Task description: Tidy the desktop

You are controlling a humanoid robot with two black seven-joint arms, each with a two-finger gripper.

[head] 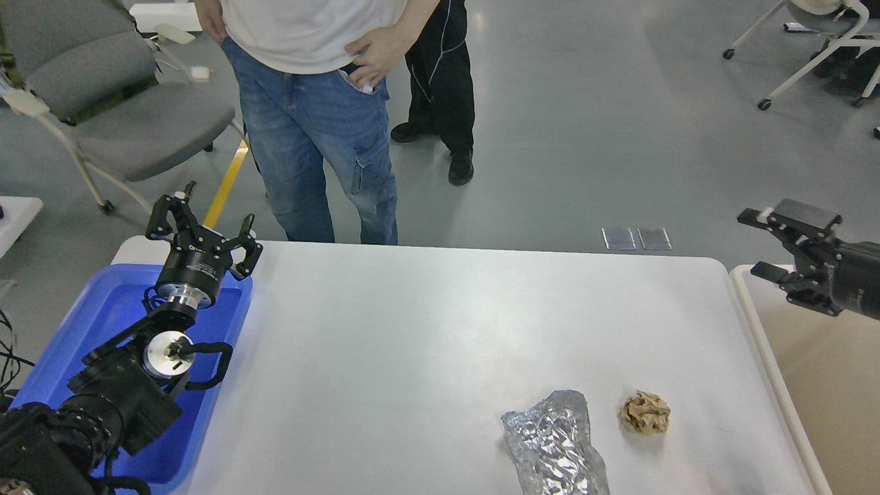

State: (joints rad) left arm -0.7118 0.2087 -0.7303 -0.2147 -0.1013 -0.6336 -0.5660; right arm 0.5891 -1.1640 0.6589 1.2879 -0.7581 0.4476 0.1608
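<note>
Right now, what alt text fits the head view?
White desktop holding a crumpled silver wrapper and brown paper ball. Left gripper open above a blue tray; right gripper open over a beige bin.

Desktop [412,330] open except foil [557,450], paper wad [645,412].

You see one white table [426,330]. On it lie two pieces of litter: one crumpled silver foil wrapper [555,443] and one brown paper ball [645,412]. Two containers flank it: one blue tray [103,309] and one beige bin [825,385]. Two hands are in view: left [199,223], right [766,244].
</note>
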